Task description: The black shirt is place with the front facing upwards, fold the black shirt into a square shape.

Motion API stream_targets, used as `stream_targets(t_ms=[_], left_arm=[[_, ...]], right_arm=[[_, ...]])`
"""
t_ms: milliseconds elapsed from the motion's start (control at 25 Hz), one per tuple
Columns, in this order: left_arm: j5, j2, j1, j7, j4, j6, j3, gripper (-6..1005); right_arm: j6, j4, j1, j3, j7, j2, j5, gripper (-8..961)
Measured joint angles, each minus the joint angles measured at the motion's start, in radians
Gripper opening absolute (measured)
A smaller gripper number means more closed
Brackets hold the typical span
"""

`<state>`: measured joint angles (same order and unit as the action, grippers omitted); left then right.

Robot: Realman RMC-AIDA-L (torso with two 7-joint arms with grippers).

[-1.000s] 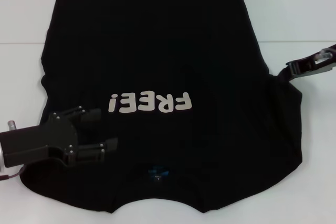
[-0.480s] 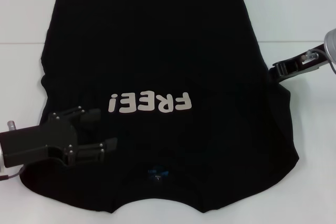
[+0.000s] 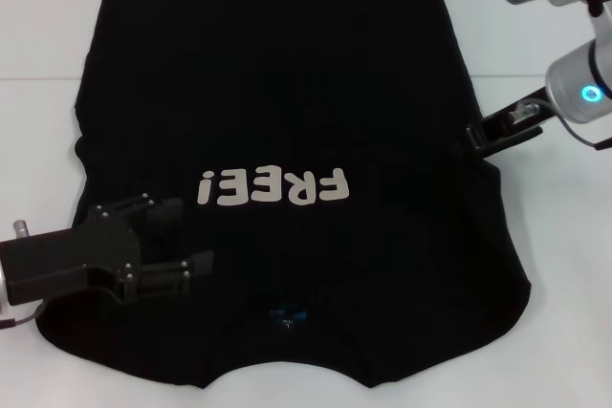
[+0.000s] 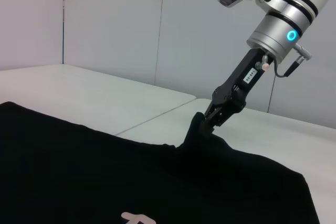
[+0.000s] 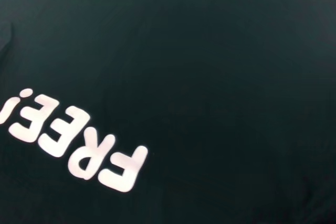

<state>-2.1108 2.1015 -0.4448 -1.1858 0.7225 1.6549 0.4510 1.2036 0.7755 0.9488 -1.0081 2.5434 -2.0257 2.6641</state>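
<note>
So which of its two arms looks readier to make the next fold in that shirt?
The right. The right gripper is shut on the black shirt at its right edge, lifting a peak of cloth. The left gripper hovers open above the shirt's left side, holding nothing.

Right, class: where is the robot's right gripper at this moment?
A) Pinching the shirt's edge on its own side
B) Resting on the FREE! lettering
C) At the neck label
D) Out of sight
A: in the left wrist view the right gripper is shut on a raised peak of the black shirt at its edge.

Bright, even light (soft shadows), slight blur throughout.
</note>
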Motion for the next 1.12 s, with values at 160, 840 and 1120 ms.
stream_targets(t_ms=[160,840,1120], left_arm=[[0.000,0.001,0.000,0.000,0.000,0.000,0.000,873],[0.000,0.000,0.006,0.001,0.000,-0.001,0.000,874],[0.000,0.000,0.008,0.000,0.000,-0.001,-0.006,874]], right_arm=[[-0.004,0.000,0.011,-0.010,0.000,-0.006,0.001,36],[-0.001,0.003,0.045,-0.092,-0.107,-0.044,-0.053,94],[0.010,0.003,0.005,-0.078,-0.212,-0.051,-0.154,260]])
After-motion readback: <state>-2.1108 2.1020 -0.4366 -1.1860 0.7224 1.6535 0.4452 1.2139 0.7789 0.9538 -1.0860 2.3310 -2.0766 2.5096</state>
